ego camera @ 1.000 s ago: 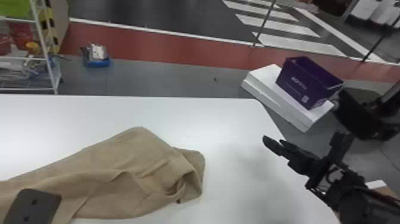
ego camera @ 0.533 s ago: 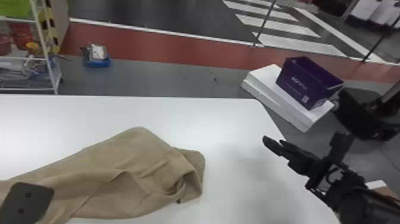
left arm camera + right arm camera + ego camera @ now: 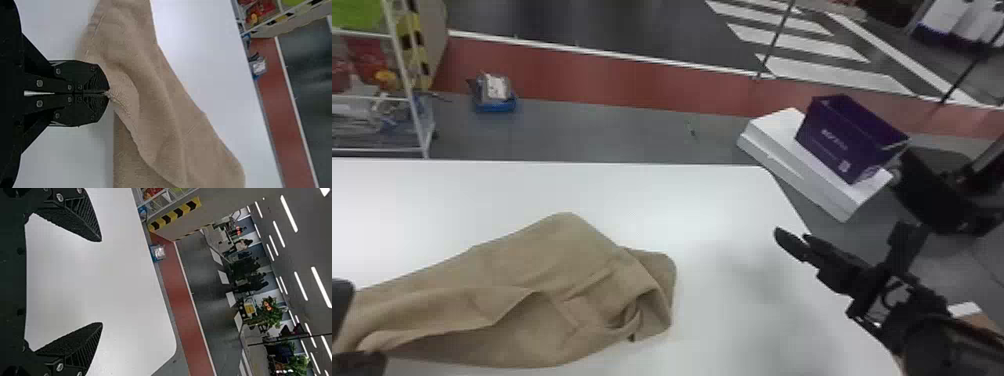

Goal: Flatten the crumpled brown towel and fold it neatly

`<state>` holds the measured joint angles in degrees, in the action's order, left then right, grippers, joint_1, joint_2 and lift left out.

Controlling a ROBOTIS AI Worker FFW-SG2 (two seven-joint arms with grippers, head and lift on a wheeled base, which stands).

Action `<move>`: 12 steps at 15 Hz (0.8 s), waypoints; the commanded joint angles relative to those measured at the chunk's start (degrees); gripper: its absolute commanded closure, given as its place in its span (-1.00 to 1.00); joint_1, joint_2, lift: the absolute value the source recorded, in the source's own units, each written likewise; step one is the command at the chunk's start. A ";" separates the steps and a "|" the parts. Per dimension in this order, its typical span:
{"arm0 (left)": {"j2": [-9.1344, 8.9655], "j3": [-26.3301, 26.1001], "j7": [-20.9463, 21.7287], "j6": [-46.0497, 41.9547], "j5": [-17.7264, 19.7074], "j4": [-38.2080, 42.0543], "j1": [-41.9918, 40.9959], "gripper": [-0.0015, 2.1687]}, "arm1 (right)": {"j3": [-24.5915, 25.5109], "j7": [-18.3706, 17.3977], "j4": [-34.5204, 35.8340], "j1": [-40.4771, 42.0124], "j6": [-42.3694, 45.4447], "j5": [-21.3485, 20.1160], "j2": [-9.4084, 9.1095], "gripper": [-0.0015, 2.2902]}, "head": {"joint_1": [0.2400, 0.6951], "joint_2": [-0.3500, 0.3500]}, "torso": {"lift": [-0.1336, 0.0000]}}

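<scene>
In the head view my left gripper (image 3: 347, 330) is at the left edge, over the left end of the crumpled brown towel (image 3: 532, 260). The left wrist view shows the left gripper (image 3: 107, 93) closed, pinching an edge of the towel (image 3: 156, 102), which spreads away in loose folds. Toward its right end the towel is bunched, with a curled fold and a small dark tag. My right gripper (image 3: 792, 240) is parked above the table's right side, apart from the towel; in the right wrist view the right gripper (image 3: 101, 282) has its fingers wide apart, nothing between them.
The white table (image 3: 657, 195) lies under the towel. Beyond its right edge a purple bin (image 3: 847, 135) sits on a white box (image 3: 782, 160). Past the far edge are a wire rack (image 3: 412, 100) at left and a small blue tray (image 3: 496, 102) on the floor.
My left gripper has shifted left toward the head view's edge. The towel's bunched right part looks unchanged, and the right arm has kept still.
</scene>
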<state>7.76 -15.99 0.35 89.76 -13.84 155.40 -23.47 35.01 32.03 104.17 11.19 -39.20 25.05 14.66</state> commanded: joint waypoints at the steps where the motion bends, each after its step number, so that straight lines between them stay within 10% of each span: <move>1: 0.07 4.04 0.97 0.27 -0.23 6.67 -0.26 0.36 | 0.41 0.14 -0.02 0.41 0.04 0.09 0.02 -0.89 | 1.00 -1.00 | -0.85; 12: -5.91 25.84 10.11 0.27 0.65 11.95 -8.88 0.34 | -0.29 0.84 0.16 0.67 0.57 -0.53 0.37 -0.89 | 1.00 -0.65 | -0.85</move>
<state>2.00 8.90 10.31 89.79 -13.21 167.58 -32.19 34.89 32.49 103.98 11.87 -38.76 24.81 15.01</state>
